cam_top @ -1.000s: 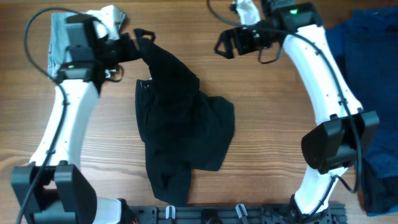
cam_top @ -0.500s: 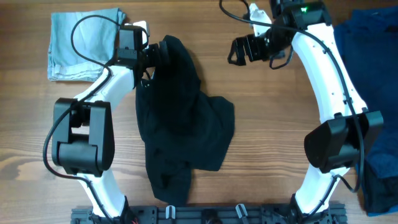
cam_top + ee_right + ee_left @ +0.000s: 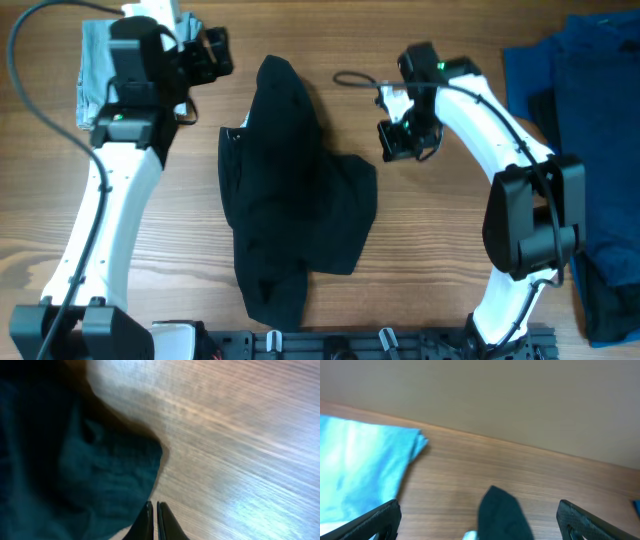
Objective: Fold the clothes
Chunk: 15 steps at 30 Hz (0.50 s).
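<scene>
Wood-grain table (image 3: 430, 250) fills the overhead view. A plain beige wall stands behind it in the left wrist view.

**Hidden or unclear**
- The folded pale-blue denim piece (image 3: 92, 70) at the far left corner is partly covered by the left arm. In the left wrist view it is cut off by the frame edge.
- The heap of dark-blue and black cloth (image 3: 590, 120) runs out of the frame along the right edge.
- The right wrist view is blurred. The dark cloth there shows no seam or button and looks bluish.
- The waistband cannot be made out in the crumpled cloth.

**Task item**
- The pair of black fabric shorts (image 3: 290, 200) lies bunched in the middle of the table, narrow at the far end and lumped to the right halfway down.
- Only its far tip (image 3: 502, 517) shows in the left wrist view.

**Hands**
- The left hand (image 3: 218, 52) hovers beside the far tip of the shorts, its fingers (image 3: 380, 520) spread wide apart with nothing between them.
- The right hand (image 3: 398, 145) sits just right of the shorts' bulge. Its fingers (image 3: 147, 520) are pressed together beside the cloth edge, and no fabric is seen between them.

**Surroundings**
- A thin black cable loop (image 3: 355, 78) hangs from the right arm over bare wood.
</scene>
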Motion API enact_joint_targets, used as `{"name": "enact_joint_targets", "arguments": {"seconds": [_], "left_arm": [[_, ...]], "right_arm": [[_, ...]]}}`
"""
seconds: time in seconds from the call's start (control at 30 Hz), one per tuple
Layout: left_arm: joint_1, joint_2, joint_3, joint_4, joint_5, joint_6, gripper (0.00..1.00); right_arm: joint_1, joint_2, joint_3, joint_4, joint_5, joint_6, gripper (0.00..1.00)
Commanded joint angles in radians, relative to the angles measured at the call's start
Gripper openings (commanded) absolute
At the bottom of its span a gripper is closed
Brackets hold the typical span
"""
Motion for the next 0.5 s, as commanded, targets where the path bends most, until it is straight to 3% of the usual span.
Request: {"name": "enact_joint_targets", "arguments": {"seconds": [0.0,0.3,0.47], "left_arm": [[0.060,-0.010,0.003,-0.053,-0.016,0.005,1.00],[0.128,-0.005,0.003,-0.203,-0.017,0.005,1.00],[0.144,0.004,0.003,-0.235,-0.017,0.005,1.00]], "right_arm": [[-0.001,-0.002,-0.091,0.087,-0.144,-0.056,0.04],[0.003,-0.002,-0.118,0.140,-0.260,-0.076,0.04],[0.014,-0.002,-0.203,0.257,-0.272,-0.072,0.04]]}}
